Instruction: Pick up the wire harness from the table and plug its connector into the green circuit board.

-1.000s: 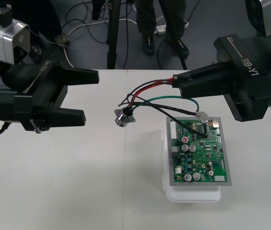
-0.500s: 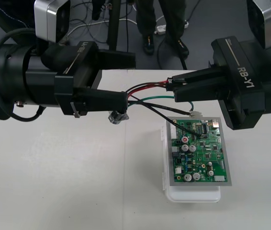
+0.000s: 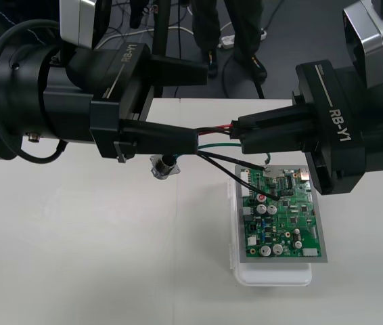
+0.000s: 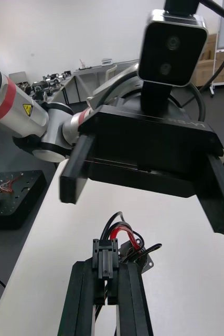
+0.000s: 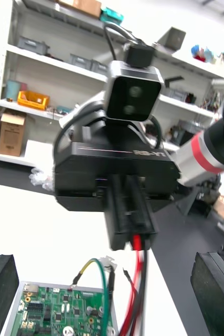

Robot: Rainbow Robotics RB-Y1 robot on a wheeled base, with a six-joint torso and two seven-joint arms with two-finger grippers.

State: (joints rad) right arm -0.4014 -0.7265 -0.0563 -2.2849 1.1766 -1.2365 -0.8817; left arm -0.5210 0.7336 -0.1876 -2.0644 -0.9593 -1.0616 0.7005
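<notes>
Right gripper (image 3: 236,133) jaws clamp harness plug (image 4: 105,260); left gripper (image 3: 201,106) jaws wide.

Black RB-Y1-marked housings (image 3: 333,128), silver cameras (image 4: 174,44), red-ringed links (image 4: 9,100)

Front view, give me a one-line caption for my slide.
Right gripper shut on the wire harness near the green circuit board, with the open left gripper facing it over the table.
</notes>
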